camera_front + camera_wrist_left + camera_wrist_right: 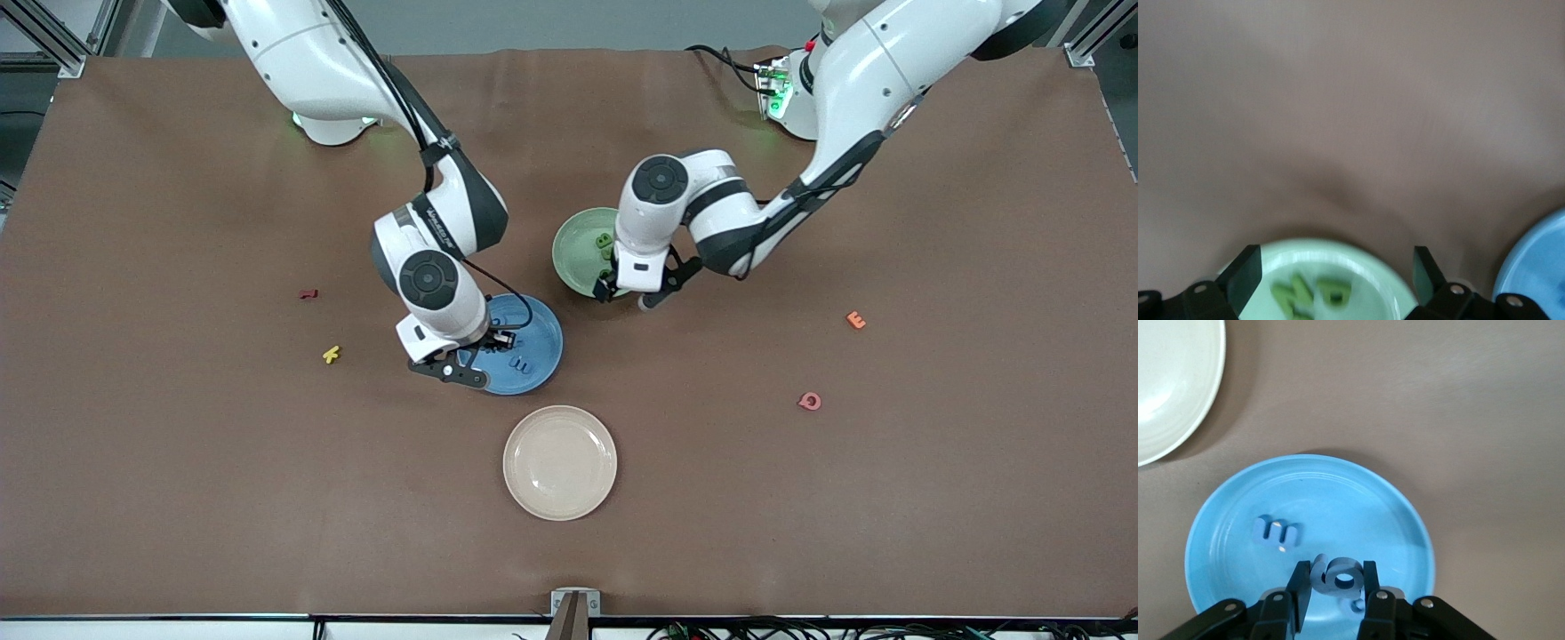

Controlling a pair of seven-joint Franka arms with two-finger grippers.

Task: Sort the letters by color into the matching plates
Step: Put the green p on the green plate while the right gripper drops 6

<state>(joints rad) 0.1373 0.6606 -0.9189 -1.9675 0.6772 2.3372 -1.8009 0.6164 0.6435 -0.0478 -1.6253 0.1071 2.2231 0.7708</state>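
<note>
The blue plate [539,331] holds a blue letter [521,364]. Over it my right gripper [480,356] is shut on another blue letter [1335,575], shaped like a 6, pinched between both fingers just above the plate [1358,497]. A blue m-like letter [1277,532] lies flat in the plate, and a small blue piece [1355,606] shows under the held one. My left gripper [629,295] hangs open over the pale green plate [576,247], nothing between its fingers. Two green letters [1293,295] [1335,291] lie in that plate [1371,267] below it.
A cream plate [560,462] sits nearer the front camera than the blue one. Loose letters lie on the brown table: a yellow K [331,355] and a dark red one [308,293] toward the right arm's end, an orange E [855,320] and a red one [809,401] toward the left arm's end.
</note>
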